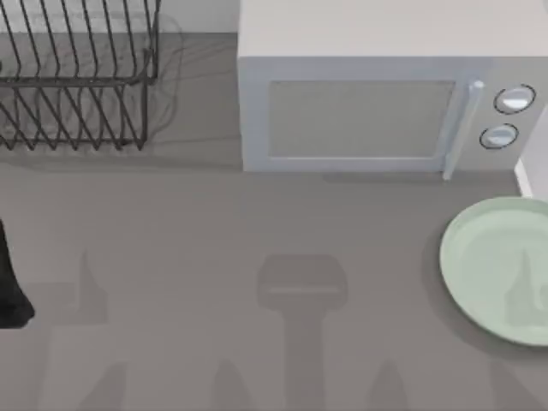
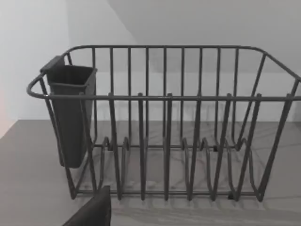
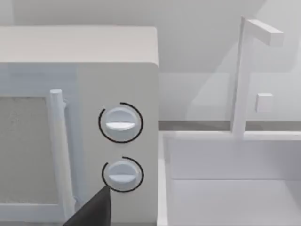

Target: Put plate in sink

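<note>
The pale mint-green plate lies flat on the grey counter at the right side, in front of the microwave's knobs and partly cut off by the edge. A short piece of the sink's white rim shows just behind it at the right. The right wrist view faces the sink, a white basin beside the microwave. A dark piece of my right gripper sits low in that view. My left arm is parked at the far left edge, and a dark piece of my left gripper faces the dish rack.
A grey-white microwave stands at the back, its door shut, with two round silver knobs. A black wire dish rack with a dark cup occupies the back left. A white faucet rises behind the sink.
</note>
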